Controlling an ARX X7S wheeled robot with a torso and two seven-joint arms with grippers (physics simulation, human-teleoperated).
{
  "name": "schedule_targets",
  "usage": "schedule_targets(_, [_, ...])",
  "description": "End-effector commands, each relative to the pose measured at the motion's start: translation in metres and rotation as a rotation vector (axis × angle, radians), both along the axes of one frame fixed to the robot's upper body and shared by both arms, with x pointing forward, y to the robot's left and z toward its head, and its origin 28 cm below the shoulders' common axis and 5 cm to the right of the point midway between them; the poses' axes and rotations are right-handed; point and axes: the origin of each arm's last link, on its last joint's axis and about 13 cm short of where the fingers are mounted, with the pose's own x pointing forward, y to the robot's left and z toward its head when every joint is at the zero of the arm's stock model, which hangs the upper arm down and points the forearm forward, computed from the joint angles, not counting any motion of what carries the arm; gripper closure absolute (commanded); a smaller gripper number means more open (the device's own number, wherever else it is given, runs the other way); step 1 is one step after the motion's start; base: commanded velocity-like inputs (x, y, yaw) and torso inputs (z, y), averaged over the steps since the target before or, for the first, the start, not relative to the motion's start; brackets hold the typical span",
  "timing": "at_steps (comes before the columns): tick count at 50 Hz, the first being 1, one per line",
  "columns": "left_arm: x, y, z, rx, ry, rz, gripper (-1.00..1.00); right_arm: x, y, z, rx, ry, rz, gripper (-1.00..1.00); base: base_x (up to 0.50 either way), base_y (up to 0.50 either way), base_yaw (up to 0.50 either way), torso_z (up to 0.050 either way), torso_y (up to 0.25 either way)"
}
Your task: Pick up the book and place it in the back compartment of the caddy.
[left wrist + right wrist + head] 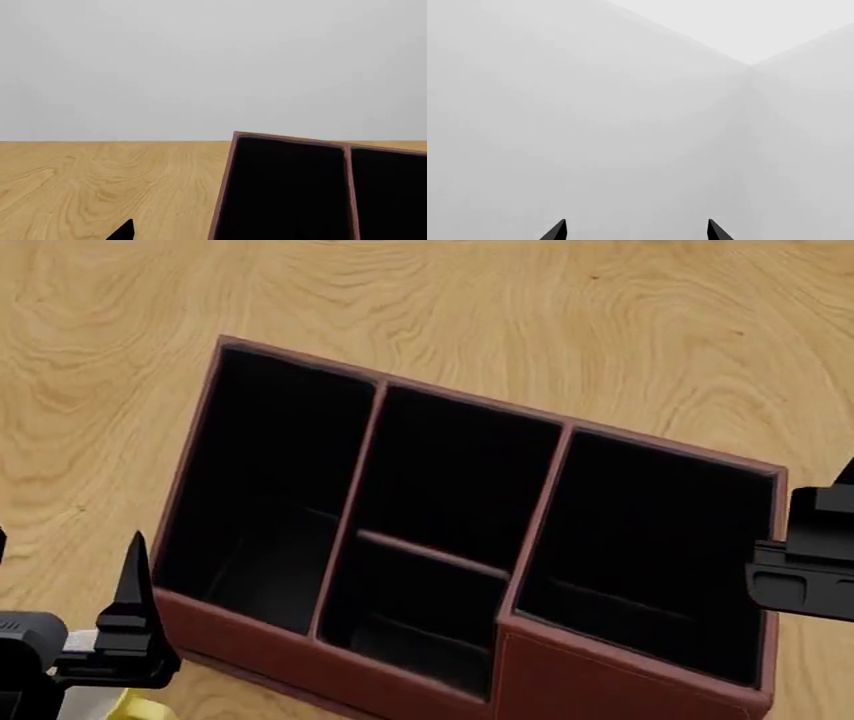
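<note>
Book not visible in any view; position cannot be told. Caddy on wooden table, set askew, taller stepped end nearest the robot at lower right of head view. Four black-lined cells, all showing only dark lining: two full-length side cells, middle column split by short cross divider. Which of the two middle cells is the back compartment cannot be told from these views. In left wrist view, caddy corner and one partition seen against table, plain grey wall behind.

Left gripper low at the left of head view, just beside caddy's near left corner, one black fingertip pointing up; only one tip also in left wrist view, so spread cannot be told. Small yellow-and-white object under it, partly hidden, not identifiable. Right gripper beside caddy's right wall in head view; in right wrist view two tips well apart, nothing between them, grey walls beyond.
</note>
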Motion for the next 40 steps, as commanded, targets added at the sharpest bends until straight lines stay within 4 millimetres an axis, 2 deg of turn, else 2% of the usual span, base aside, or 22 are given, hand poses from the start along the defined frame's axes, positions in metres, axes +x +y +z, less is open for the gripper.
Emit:
schedule_targets(1, [0.000, 0.001, 0.001, -0.009, -0.004, 0.006, -1.00, 0.000, 0.000, 0.000, 0.000, 0.001, 0.002, -1.00, 0.00, 0.00, 0.00, 0.000, -0.129])
schedule_targets(23, [-0.002, 0.003, 0.006, 0.034, 0.025, 0.034, -1.00, 0.000, 0.000, -0.001, 0.001, 0.004, 0.003, -1.00, 0.00, 0.00, 0.00, 0.000, -0.023])
schedule_targets(30, [-0.010, 0.009, 0.022, 0.068, 0.061, 0.047, -1.00, 0.000, -0.001, -0.004, 0.008, 0.006, 0.002, -1.00, 0.00, 0.00, 0.00, 0.000, 0.000])
schedule_targets(40, [-0.024, 0.015, 0.045, 0.011, 0.086, 0.155, -1.00, 0.000, -0.003, -0.008, 0.017, 0.004, 0.009, -1.00, 0.00, 0.00, 0.00, 0.000, 0.000])
